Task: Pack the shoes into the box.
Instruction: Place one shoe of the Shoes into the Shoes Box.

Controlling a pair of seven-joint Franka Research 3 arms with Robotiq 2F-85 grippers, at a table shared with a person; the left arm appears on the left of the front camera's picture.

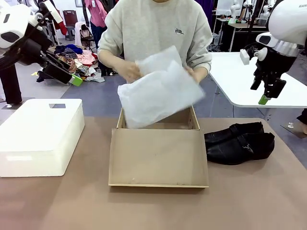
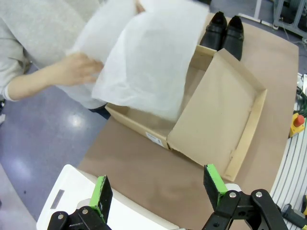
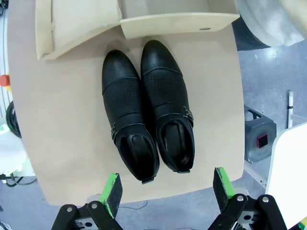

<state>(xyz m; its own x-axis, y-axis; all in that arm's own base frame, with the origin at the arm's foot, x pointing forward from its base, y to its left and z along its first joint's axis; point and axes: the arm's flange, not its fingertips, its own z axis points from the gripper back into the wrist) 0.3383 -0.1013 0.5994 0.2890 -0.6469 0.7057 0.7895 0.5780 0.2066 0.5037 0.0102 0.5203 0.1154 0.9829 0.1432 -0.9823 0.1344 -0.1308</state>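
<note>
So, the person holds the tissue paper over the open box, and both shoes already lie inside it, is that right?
Not quite: the shoes lie on the table beside the box, not inside it, as the right wrist view shows; the rest holds.

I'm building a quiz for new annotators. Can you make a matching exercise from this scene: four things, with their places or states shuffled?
Things: 1 black dress shoes; 2 white tissue paper; 3 white plastic box; 4 shoebox lid.
States: A lying open, flat; B held in the person's hands; C paired beside the shoebox; D at the table's left end.
Pairs: 1-C; 2-B; 3-D; 4-A.
</note>
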